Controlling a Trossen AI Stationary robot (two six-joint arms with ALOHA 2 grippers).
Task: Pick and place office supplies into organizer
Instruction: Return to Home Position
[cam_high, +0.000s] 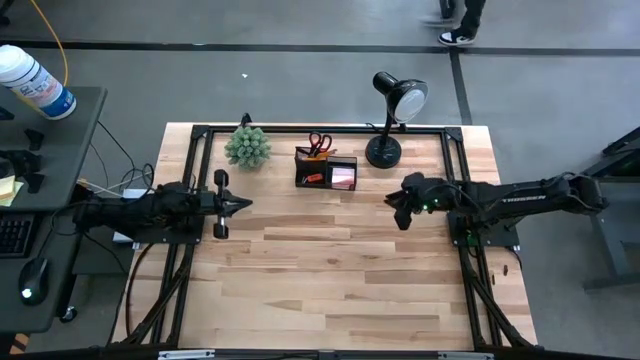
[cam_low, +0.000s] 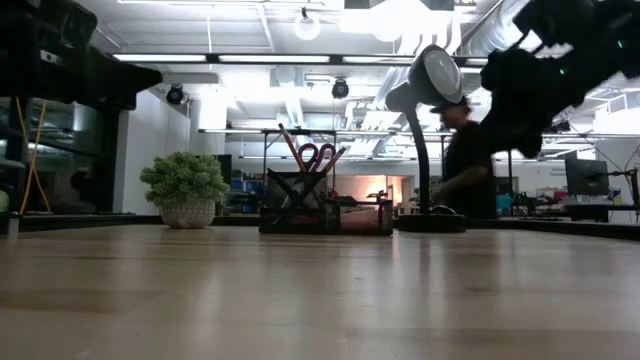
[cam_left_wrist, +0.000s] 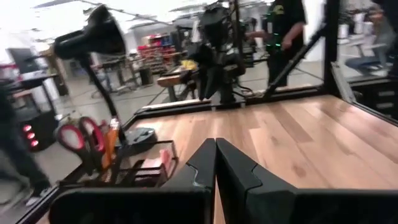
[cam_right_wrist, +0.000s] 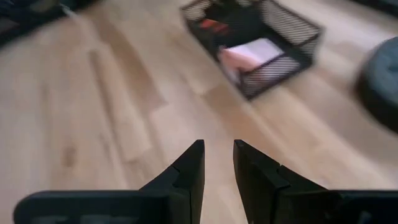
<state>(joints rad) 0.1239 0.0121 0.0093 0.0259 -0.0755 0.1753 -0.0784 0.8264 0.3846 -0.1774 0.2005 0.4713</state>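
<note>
Organizer filling looks finished, which would explain why the right gripper hangs clear above the bare table, its fingers a narrow gap apart, holding and touching nothing. From that gripper the organizer stands at ten o'clock, near the table's twelve o'clock edge, with scissors standing in its cup and a pink pad in the lower tray; a lamp is beside it at three o'clock and a plant at nine. The left gripper waits at the table's nine o'clock side, fingers pressed together and empty.
</note>
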